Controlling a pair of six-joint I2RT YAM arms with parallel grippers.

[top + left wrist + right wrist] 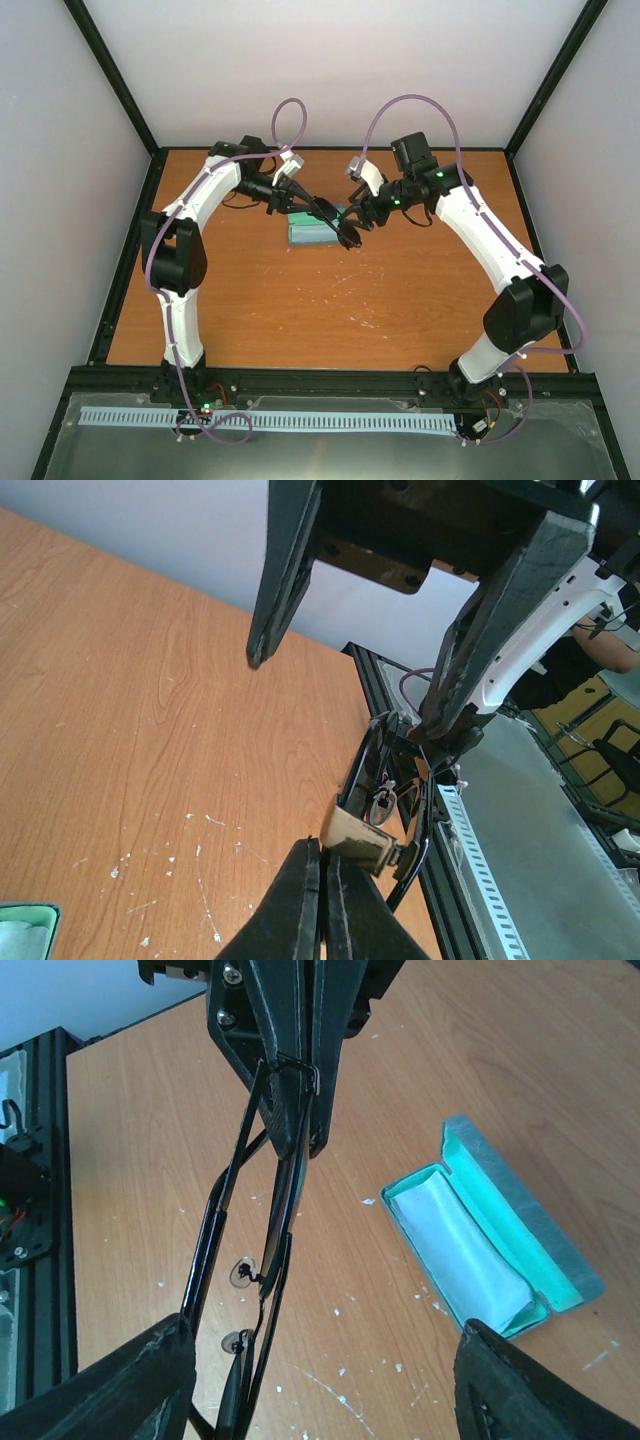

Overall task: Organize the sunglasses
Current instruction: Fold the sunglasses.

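Shut tight, the left gripper's (321, 865) jaws pinch the sunglasses (205, 1250) by one end of the thin black frame, so the pair hangs from them off the table (500, 1060). Opposite, the right gripper (325, 1335) stands wide open, one finger on either side of the frame's lower end. The frame sits much nearer one finger than the other, and I cannot tell whether it touches. Two clear nose pads (242, 1274) show on the frame between those fingers.

Seen from above, both arms rise from the near edge and bow out at the elbows. They then curve inward so the two wrists meet over the far middle of the table, nearly nose to nose. A purple cable loops over each arm.

Counting up: one pair of sunglasses, one case, one cloth. The blue-grey case (545, 1235) lies open on the wood, just beside and below the hanging pair, with its teal lining showing. The pale blue cloth (455, 1245) lies folded inside it.

From overhead, the grippers and the glasses cover the case's right end. White flecks speckle the wood, and black rails and pale walls enclose the table.
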